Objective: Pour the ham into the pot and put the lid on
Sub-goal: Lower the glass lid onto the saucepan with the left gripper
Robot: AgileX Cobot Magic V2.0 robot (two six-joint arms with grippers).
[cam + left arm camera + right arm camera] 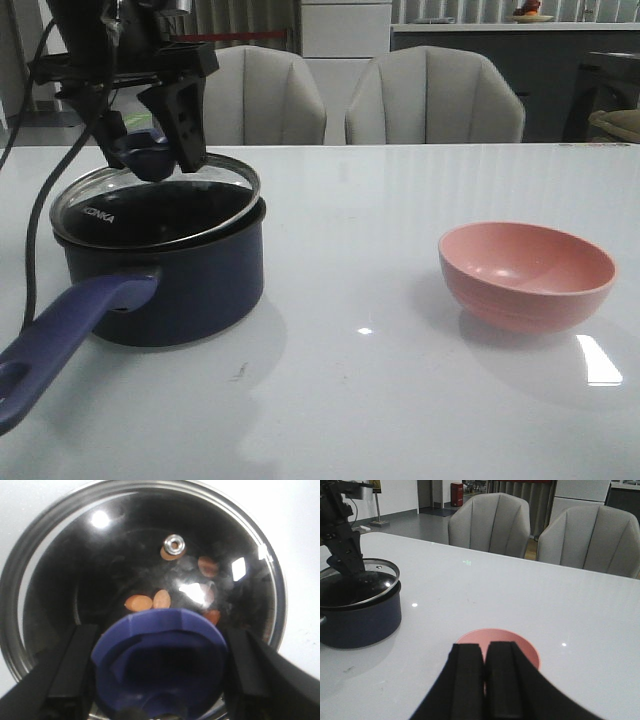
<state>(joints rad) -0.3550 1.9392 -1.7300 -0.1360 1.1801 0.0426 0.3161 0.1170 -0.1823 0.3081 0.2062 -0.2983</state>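
Under one lid: five ham chunks in one pot.

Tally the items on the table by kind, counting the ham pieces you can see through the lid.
Pot: 1
Lid, tilted on the pot with the left gripper at its knob: 1
Pink bowl, empty: 1
Ham pieces visible through the glass: about 6, some partly hidden by the knob and glare
Total: about 9
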